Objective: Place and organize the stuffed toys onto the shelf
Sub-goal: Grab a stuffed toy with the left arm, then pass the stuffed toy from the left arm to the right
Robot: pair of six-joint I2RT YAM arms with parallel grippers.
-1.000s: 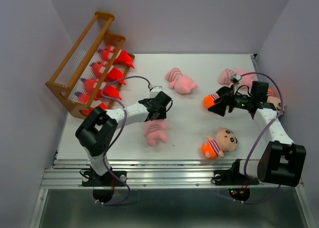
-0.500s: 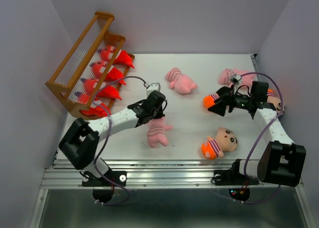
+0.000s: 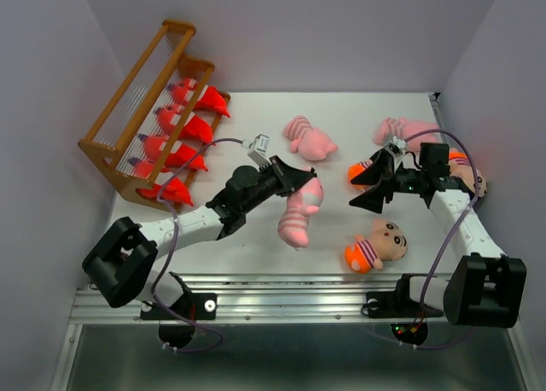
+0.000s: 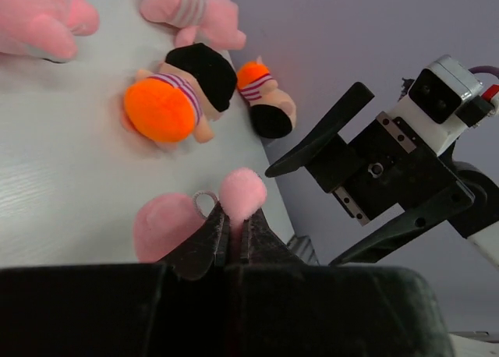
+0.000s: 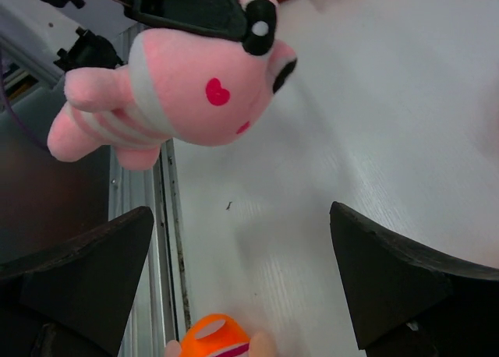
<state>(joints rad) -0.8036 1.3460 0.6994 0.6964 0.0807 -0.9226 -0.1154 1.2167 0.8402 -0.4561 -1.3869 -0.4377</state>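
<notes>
You've got the left gripper pinching a pink pig above the counter middle; right gripper spread wide near the right edge

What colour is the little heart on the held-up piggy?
The heart is dark pink, on the paler pink pig. Right wrist view shows it best.

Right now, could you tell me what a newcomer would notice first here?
The pink pig dangling mid-table from the left gripper, with the right gripper open beside it. Then the red monsters lined along the wooden shelf at far left.
</notes>
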